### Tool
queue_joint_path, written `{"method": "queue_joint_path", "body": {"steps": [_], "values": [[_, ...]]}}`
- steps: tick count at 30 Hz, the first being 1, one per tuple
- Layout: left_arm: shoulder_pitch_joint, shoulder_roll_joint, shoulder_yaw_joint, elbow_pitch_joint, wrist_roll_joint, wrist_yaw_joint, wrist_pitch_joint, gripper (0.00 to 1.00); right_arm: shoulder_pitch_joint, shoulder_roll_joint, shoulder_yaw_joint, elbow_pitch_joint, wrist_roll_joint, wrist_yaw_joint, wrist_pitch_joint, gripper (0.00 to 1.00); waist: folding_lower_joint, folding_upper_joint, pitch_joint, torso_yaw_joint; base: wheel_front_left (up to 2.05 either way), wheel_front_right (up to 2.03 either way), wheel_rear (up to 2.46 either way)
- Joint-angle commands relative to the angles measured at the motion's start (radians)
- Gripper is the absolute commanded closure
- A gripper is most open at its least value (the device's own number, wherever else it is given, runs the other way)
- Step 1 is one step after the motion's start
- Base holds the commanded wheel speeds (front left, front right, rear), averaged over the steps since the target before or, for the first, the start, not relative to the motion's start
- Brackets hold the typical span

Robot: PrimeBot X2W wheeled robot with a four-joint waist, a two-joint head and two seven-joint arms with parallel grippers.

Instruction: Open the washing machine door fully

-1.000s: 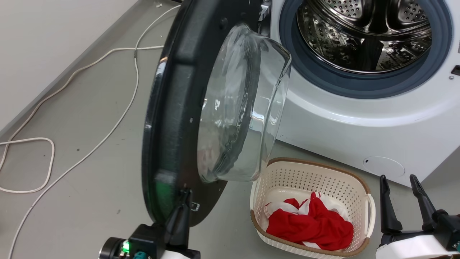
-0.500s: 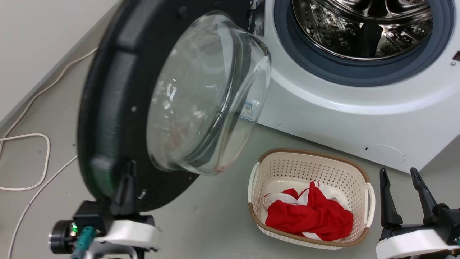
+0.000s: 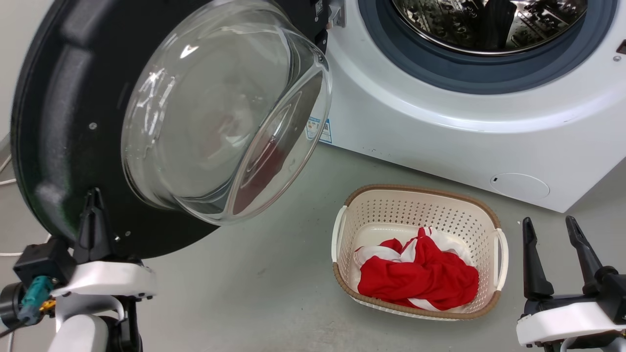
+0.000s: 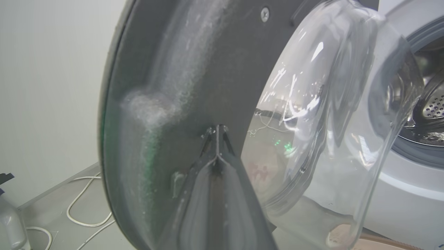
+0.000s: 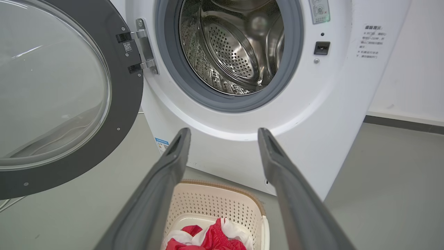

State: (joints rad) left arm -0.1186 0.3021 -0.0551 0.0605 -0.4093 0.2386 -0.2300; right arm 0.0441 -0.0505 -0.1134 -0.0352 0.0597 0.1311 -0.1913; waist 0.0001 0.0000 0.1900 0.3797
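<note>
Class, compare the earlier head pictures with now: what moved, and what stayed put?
The washing machine door swung wider open, toward the robot's left, with the shut left gripper pressing its inner face and travelling along. Nothing was grasped or released. The right gripper stayed open; the laundry basket and washing machine stayed put.

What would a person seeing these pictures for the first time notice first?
The washing machine door, with a bulging glass bowl, stands open at the head view's left, the shut left gripper touching its lower rim. Right of it, a cream basket on the floor holds red cloth.
</note>
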Motion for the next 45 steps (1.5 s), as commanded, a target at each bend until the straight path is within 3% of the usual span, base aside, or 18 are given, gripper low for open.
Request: {"method": "queue_joint_path", "body": {"steps": [1,12,20,27,32,33,34,35,36,37,38,45], "values": [[-0.018,0.010,0.019,0.020,-0.008,-0.003,-0.008,1.00,-0.011,0.001,-0.004,-0.007,-0.009,-0.001,0.002,0.00,-0.0001,0.0000,0.003,-0.002,0.00,0.00,0.00],[-0.098,0.065,0.105,0.192,-0.074,-0.077,-0.027,1.00,-0.016,0.001,0.001,-0.013,-0.020,-0.001,0.013,0.00,-0.0001,0.0000,0.012,-0.011,0.00,0.00,0.00],[-0.105,0.074,0.123,0.265,-0.067,-0.110,-0.035,1.00,-0.008,0.001,0.006,0.000,-0.011,-0.001,0.009,0.00,-0.0001,0.0000,-0.011,-0.023,0.00,0.00,0.00],[-0.002,0.039,0.143,0.170,-0.010,-0.090,-0.037,1.00,0.007,0.001,-0.001,0.022,0.011,-0.001,-0.007,0.00,-0.0001,0.0000,-0.057,-0.046,0.00,0.00,0.00],[0.111,-0.020,0.122,0.056,0.032,-0.085,-0.036,1.00,0.017,0.001,-0.008,0.038,0.015,-0.001,-0.018,0.00,-0.0001,0.0000,-0.080,-0.070,0.00,0.00,0.00],[0.125,-0.029,0.110,0.039,0.043,-0.083,-0.036,0.91,0.017,0.001,-0.008,0.040,0.015,-0.001,-0.020,0.00,-0.0001,0.0000,-0.082,-0.074,0.00,0.00,0.00],[0.136,-0.038,0.103,0.026,0.046,-0.085,-0.036,0.64,0.016,0.001,-0.006,0.042,0.015,-0.001,-0.020,0.00,-0.0001,0.0000,-0.085,-0.079,0.00,0.00,0.00],[0.144,-0.048,0.093,0.014,0.052,-0.089,-0.036,0.55,0.016,0.001,-0.005,0.043,0.015,-0.001,-0.021,0.00,-0.0001,0.0000,-0.087,-0.083,0.00,0.00,0.00],[0.152,-0.056,0.078,0.009,0.058,-0.095,-0.036,0.35,0.014,0.001,-0.003,0.043,0.014,-0.001,-0.022,0.00,-0.0001,0.0000,-0.090,-0.088,0.00,0.00,0.00],[0.156,-0.067,0.063,0.004,0.062,-0.099,-0.035,0.08,0.013,0.001,-0.003,0.044,0.014,-0.001,-0.021,0.00,-0.0001,0.0000,-0.092,-0.092,0.00,0.00,0.00],[0.157,-0.076,0.050,0.001,0.068,-0.104,-0.035,0.00,0.011,0.001,0.000,0.043,0.014,-0.001,-0.021,0.00,-0.0001,0.0000,-0.093,-0.098,0.00,0.00,0.00],[0.122,-0.124,-0.028,0.004,0.119,-0.131,-0.035,0.00,-0.008,0.001,0.013,0.042,-0.003,-0.001,-0.018,0.00,-0.0001,0.0000,-0.102,-0.149,0.00,0.00,0.00]]}}
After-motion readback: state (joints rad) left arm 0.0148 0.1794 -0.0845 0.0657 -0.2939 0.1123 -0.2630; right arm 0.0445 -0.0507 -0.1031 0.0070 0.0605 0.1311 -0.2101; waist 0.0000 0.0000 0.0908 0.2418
